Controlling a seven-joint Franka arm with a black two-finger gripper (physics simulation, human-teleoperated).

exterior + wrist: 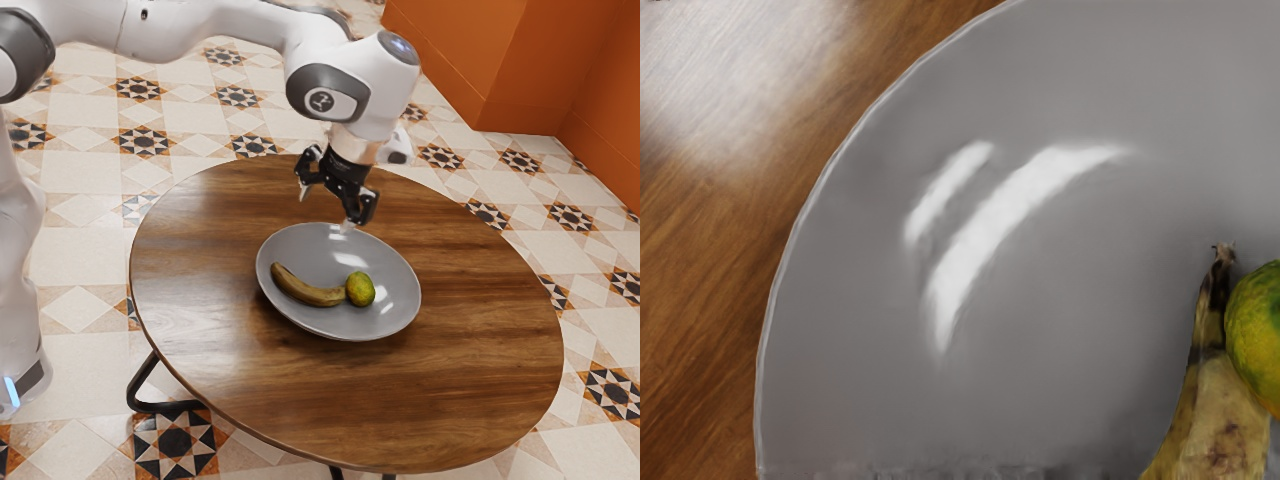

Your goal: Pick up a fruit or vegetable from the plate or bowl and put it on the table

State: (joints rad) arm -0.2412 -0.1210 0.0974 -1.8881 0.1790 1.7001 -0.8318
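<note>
Grey bowl (312,248) on desk (200,260); banana (303,291) touching green-yellow fruit (360,289), on the exterior view's left of it. Gripper (325,212) released, empty, by far rim.

In the exterior view, plain orange walls (455,50) stand from one to two o'clock. Cream floor tiles (85,185) with dark and rust stars surround a round, brown wooden table (470,370). Its black leg (165,407) shows toward eight o'clock; pale light (175,315) glazes the wood at nine.
</note>
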